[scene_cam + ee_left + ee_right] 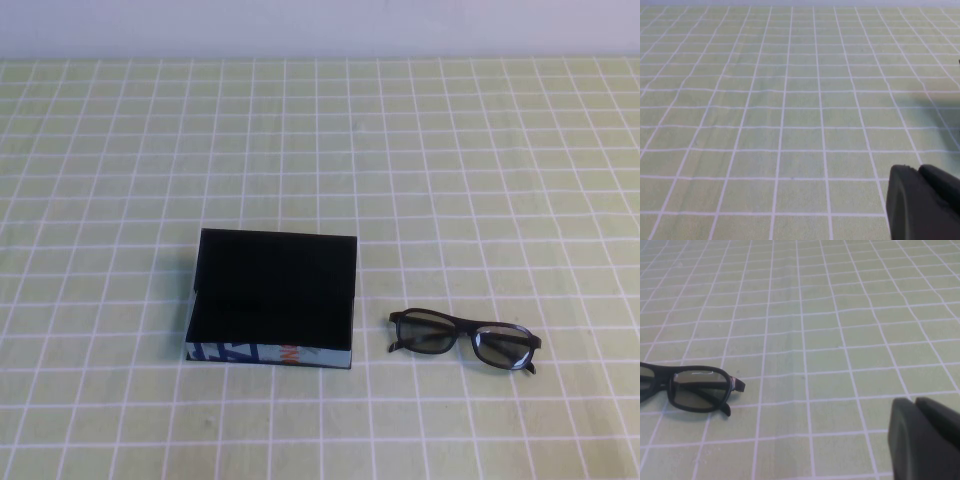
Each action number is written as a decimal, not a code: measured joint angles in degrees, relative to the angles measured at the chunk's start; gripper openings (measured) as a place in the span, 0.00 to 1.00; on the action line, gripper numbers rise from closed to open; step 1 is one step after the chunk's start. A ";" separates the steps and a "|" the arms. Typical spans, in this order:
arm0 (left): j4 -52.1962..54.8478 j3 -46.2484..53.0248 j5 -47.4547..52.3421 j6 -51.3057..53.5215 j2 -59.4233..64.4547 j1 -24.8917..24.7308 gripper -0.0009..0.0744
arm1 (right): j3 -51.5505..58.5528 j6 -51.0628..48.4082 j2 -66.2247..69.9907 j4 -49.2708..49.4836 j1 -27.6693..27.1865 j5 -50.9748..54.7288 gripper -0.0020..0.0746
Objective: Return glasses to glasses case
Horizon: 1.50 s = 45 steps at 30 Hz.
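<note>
The glasses case [268,354] lies open on the green checked cloth, left of the middle, black inside and empty, with its light-blue printed side toward me. The black glasses [466,330] lie on the cloth just right of the case, arms folded. They also show in the right wrist view [695,385], some way from my right gripper [914,402], which is shut and empty above the cloth. My left gripper [917,171] is shut and empty over bare cloth. Neither gripper shows in the high view.
The green cloth with white grid lines [320,150] covers the whole table. A pale wall runs along the far edge.
</note>
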 joint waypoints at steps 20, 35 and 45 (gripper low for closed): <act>0.14 0.00 0.00 0.00 0.00 0.00 0.01 | 0.00 0.00 0.00 0.04 0.00 0.00 0.00; 0.14 0.00 -4.30 0.00 0.00 0.00 0.01 | 0.00 0.00 0.00 0.04 0.00 -7.33 0.00; -3.00 0.00 -27.16 -3.66 0.00 0.00 0.01 | 0.00 0.00 0.00 0.93 0.00 -37.73 0.00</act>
